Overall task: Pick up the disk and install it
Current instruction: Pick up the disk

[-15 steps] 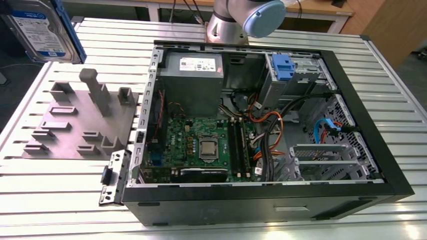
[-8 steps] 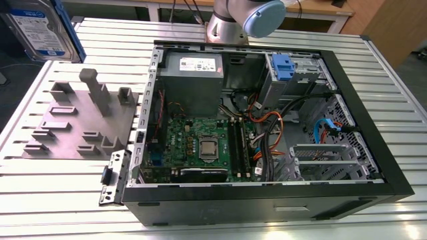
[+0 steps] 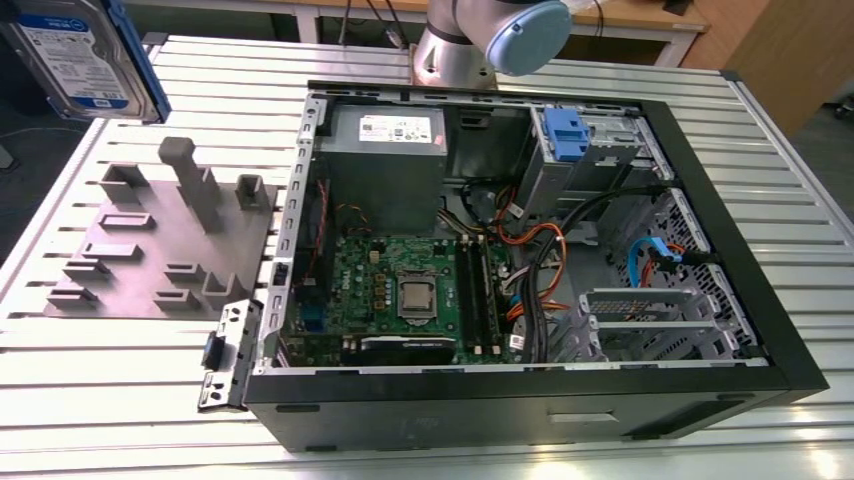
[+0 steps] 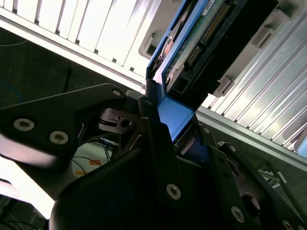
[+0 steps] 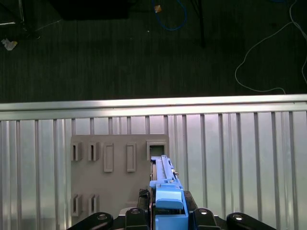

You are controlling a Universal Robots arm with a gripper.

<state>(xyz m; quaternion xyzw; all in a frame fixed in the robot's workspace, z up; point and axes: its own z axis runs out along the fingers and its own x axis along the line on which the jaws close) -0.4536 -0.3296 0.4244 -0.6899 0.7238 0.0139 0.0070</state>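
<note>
Claw (image 4: 173, 120) pinching the disk (image 3: 78, 55) by its blue frame, high above grey holder plate (image 3: 140, 262), computer case (image 3: 534, 405) nearby

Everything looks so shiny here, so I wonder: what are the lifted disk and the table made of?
The disk seems a silver metal body, dully shiny, under a white-and-blue label, with a smooth blue frame, probably plastic, along its edge. The table looks like bare aluminium: pale ribbed slats that catch the light, though the exact metal is unsure.
</note>
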